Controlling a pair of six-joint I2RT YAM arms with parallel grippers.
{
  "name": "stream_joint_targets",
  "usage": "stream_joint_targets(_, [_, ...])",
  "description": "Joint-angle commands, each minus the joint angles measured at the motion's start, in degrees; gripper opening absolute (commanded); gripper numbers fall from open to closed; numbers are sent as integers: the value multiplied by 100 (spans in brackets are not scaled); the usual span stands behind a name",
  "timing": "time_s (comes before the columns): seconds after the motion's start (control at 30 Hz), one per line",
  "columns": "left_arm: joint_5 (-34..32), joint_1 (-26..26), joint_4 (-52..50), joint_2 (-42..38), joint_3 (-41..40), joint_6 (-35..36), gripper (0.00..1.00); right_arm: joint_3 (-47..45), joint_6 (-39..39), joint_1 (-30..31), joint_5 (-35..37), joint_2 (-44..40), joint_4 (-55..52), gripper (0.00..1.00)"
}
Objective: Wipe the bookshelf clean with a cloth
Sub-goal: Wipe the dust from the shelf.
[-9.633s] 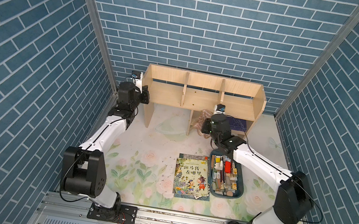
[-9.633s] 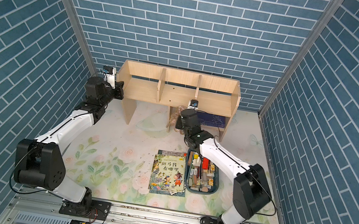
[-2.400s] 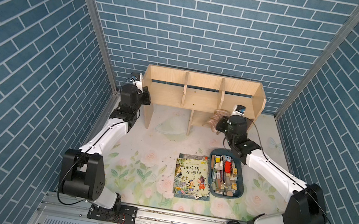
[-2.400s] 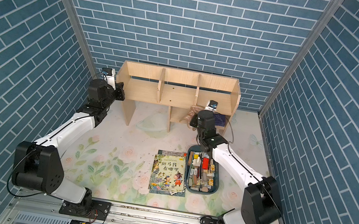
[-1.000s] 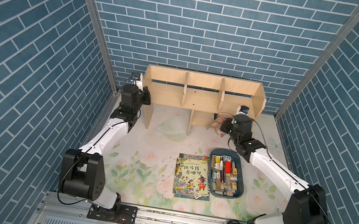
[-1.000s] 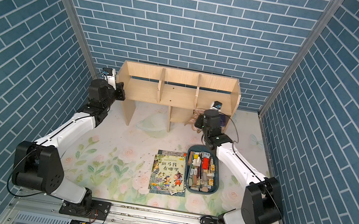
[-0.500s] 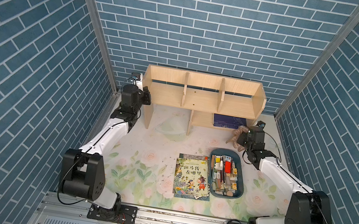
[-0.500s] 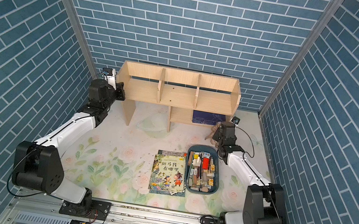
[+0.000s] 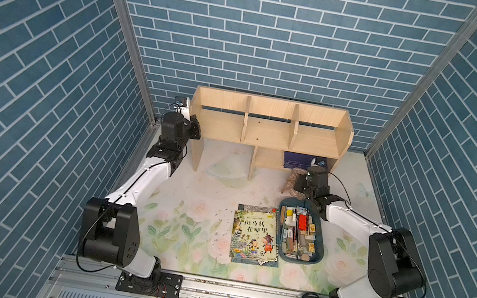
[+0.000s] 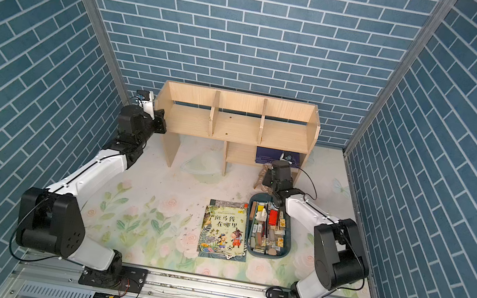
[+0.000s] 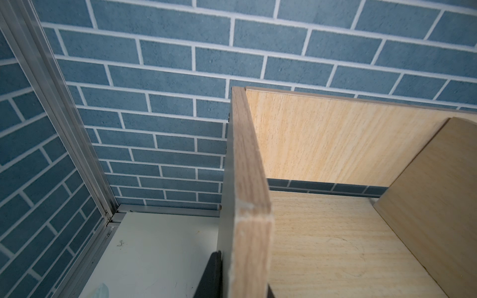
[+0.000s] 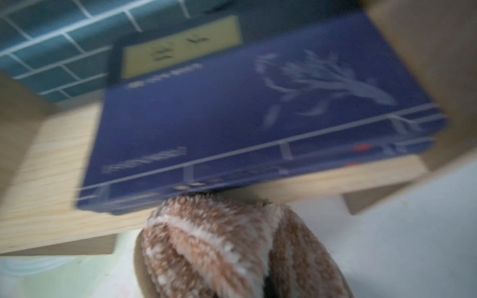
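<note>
Clamped on the cloth (image 9: 290,181), the right gripper (image 9: 299,184) should drag it flat along the low shelf (image 9: 268,161) of the bookshelf (image 9: 266,131), skirting the blue book (image 9: 297,160), while the left gripper (image 9: 195,123) pinches the side panel (image 11: 247,180).

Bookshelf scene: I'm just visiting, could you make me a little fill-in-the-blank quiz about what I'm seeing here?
1. The bookshelf has ___ upper compartments.
2. The right gripper holds the striped cloth in front of a dark ___ book on the lower shelf.
3. The picture book lies with its cover facing ___.
Missing words: three; blue; up.
</note>
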Motion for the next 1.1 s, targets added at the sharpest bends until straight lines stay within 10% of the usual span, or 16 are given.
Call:
stream_joint_targets(0.0, [1172, -401, -1015, 328, -192, -628, 0, 352, -21, 512, 150, 317, 281, 0])
stream_joint_targets(0.5, [1161, -437, -1007, 288, -196, -627, 0, 1010, 358, 1461, 232, 910, 324, 0])
stream_joint_targets(0.83, [1174, -452, -975, 284, -212, -667, 0, -403, 665, -26, 67, -800, -94, 0])
stream_joint_targets(1.07, [1136, -463, -955, 291, -221, -661, 0, 263, -25, -678, 350, -1531, -1025, 0])
